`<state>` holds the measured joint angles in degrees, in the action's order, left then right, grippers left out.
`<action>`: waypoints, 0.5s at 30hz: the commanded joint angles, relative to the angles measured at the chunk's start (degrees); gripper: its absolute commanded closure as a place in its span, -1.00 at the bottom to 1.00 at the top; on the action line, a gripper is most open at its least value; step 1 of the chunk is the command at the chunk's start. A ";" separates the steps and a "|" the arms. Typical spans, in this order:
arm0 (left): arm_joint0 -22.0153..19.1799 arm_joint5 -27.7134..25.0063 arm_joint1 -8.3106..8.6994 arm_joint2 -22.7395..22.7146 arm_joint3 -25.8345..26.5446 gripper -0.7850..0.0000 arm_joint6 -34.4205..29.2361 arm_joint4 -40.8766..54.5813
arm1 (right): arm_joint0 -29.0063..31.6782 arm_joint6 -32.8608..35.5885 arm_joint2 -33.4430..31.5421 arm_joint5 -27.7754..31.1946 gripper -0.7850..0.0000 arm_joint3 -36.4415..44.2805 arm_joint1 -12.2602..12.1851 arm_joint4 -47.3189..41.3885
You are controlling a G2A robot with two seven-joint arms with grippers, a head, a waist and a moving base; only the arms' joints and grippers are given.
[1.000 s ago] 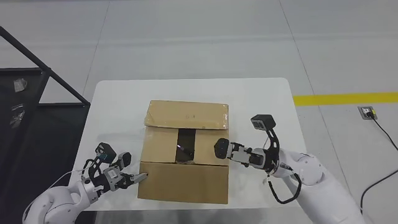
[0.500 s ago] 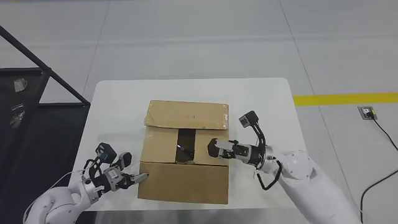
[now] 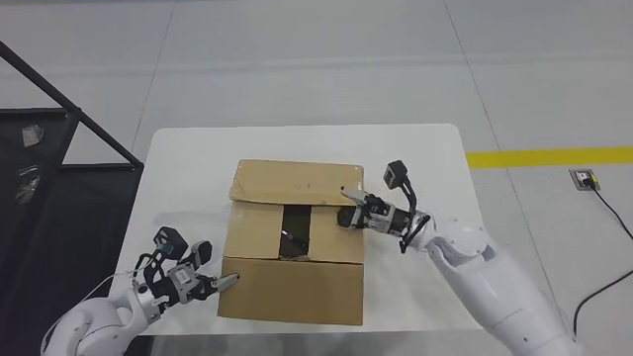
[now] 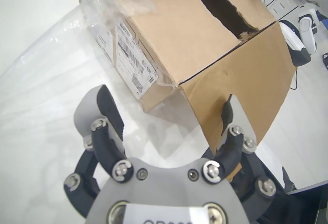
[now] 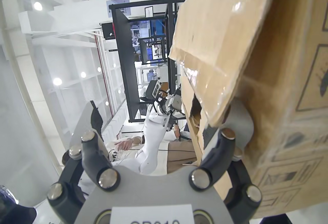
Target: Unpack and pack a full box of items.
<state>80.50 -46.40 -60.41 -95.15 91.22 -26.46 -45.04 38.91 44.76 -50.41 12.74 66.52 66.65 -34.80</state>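
Box [image 3: 259, 237]: centre of table [image 3: 415, 158], top flaps barely parted. Left gripper [image 4: 166, 100]: jaws open, straddling near flap [image 3: 290, 292] corner, apparently to grip it. Right gripper [image 3: 348, 210]: jaws open, one finger under far flap [image 3: 297, 180] corner, seemingly prying

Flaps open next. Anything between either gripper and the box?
Nothing visible. The left gripper, open, straddles an edge of the near flap of the box; the right gripper, open, sits at a corner of the far flap.

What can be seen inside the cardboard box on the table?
Through the gap between the flaps of the cardboard box, a small shiny object shows; the flaps cover any other contents.
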 commanded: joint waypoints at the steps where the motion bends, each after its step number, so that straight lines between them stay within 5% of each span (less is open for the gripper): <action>1: 0.02 0.02 0.10 0.06 -0.08 -1.00 0.24 0.12 | -0.98 -1.29 0.03 0.61 -1.00 -0.56 0.41 0.35; 15: 0.47 0.76 0.65 0.93 -0.66 -1.00 2.13 0.04 | -12.73 -12.17 4.23 10.23 -1.00 -14.04 6.25 2.83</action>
<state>80.87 -45.72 -59.79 -94.34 90.58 -24.49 -44.93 27.21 33.71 -46.76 22.31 54.02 72.30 -32.24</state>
